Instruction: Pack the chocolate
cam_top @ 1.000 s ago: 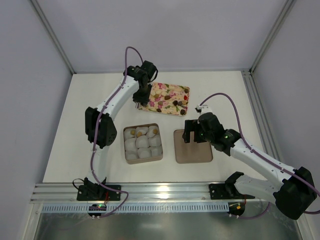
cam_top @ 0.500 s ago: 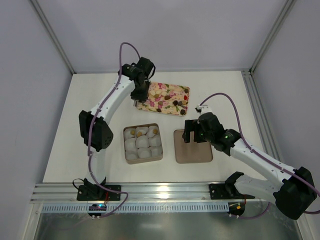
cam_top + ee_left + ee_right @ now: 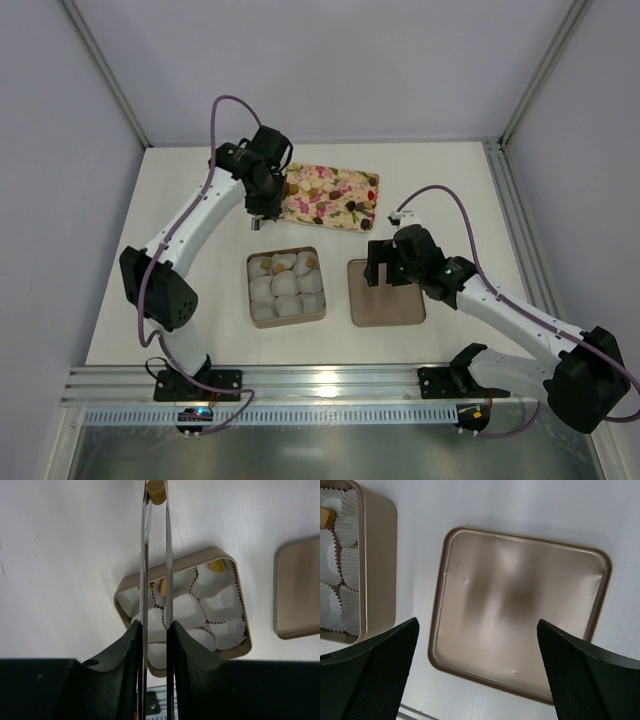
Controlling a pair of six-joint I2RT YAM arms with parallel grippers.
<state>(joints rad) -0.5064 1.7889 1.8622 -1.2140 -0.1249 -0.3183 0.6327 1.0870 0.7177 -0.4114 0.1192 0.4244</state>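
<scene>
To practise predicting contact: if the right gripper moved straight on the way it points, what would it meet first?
Probably the flat brown lid, lying straight ahead of the open right gripper; the gap is unclear.

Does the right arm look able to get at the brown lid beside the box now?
Probably yes: the right gripper hangs open right above the lid, and nothing lies on it or between them.
</scene>
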